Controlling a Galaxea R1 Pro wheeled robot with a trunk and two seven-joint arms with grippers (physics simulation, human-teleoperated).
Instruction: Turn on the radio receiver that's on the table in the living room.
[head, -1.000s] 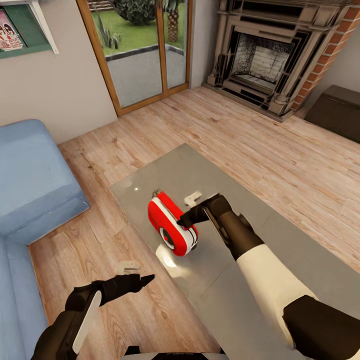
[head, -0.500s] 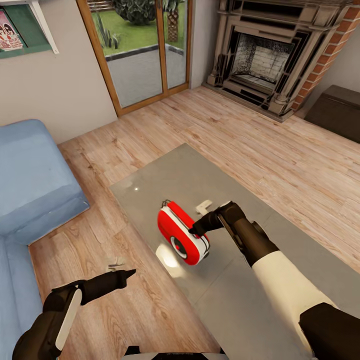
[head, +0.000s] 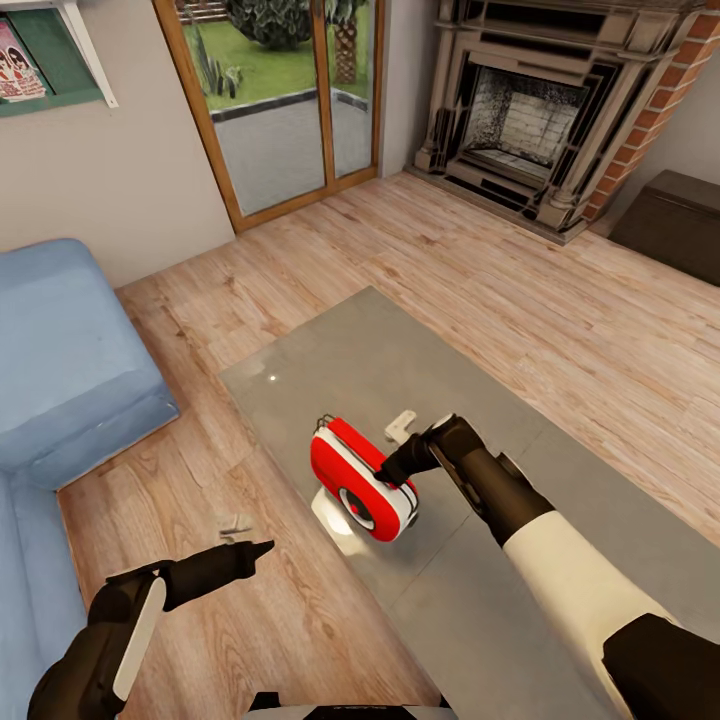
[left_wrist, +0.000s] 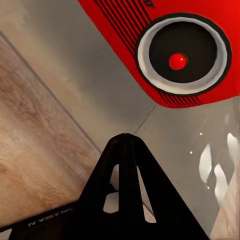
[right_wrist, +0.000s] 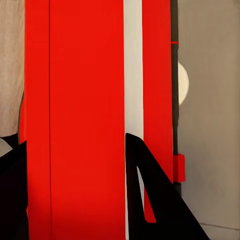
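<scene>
The red radio receiver (head: 355, 480) with white trim is held tilted above the glossy grey table (head: 350, 340), with its round dial facing the near side. My right gripper (head: 388, 468) holds its upper right edge. In the right wrist view its fingers (right_wrist: 155, 200) are closed on both sides of the radio's (right_wrist: 75, 100) red body, gripping it. My left gripper (head: 262, 547) is shut and hovers over the floor just off the table's near left edge. In the left wrist view it (left_wrist: 125, 136) points at the radio's dial (left_wrist: 177, 52).
A blue sofa (head: 70, 360) stands at the left beside the table. At the back are the wood-framed glass door (head: 280, 100) and the brick fireplace (head: 520, 110). A dark cabinet (head: 675, 220) sits at the far right. Light plank floor (head: 520, 290) surrounds the table.
The radio and my right gripper shifted together toward the near right, then slightly back left. My left gripper drew back and to the left, away from the radio.
</scene>
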